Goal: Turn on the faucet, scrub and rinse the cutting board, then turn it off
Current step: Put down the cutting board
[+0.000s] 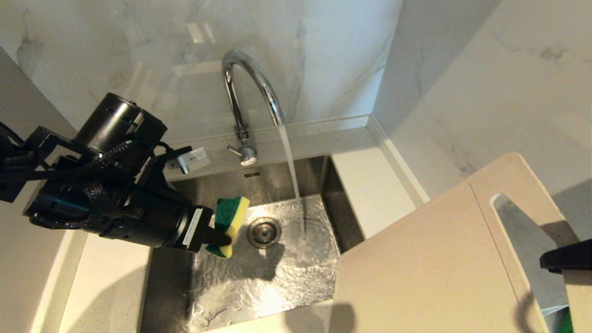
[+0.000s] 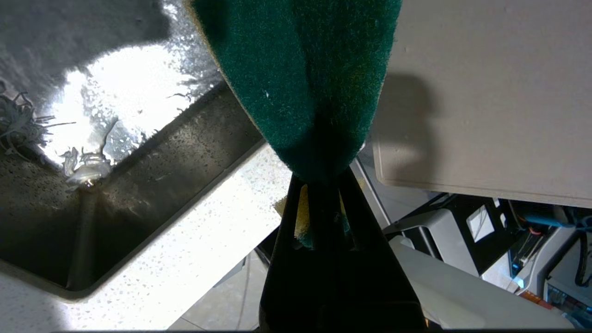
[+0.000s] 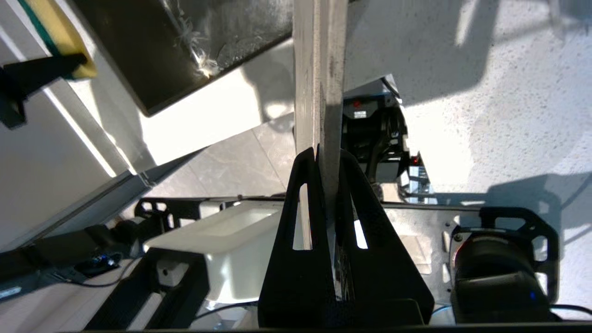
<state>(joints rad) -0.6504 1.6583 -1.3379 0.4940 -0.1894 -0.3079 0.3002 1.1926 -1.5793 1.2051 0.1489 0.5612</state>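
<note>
A: Left gripper, status?
B: Clamped on the sponge, green-and-yellow, fingers pinching it tight. Left wrist view confirms it: green face of the sponge bulging out from between the closed fingers. It hangs over the left part of the sink, just left of the drain, not touching the basin.
A: Right gripper?
B: Closed on the cutting board. Right wrist view shows the board edge-on, squeezed between both black fingers. In the head view only a black bit of the gripper shows at the far right edge, at the handle slot.
A: Where's the board?
B: Held up, tilted, at the right and near side of the scene, its lower left corner over the sink's right rim. Cream-white, slot end up and to the right. Clear of the water stream.
A: Faucet?
B: At the far side of the sink, centre. Running: stream falls from the spout and hits the basin right of the drain. Basin floor wet and rippling.
A: Sponge touching the board?
B: No, well apart, stream between them.
</note>
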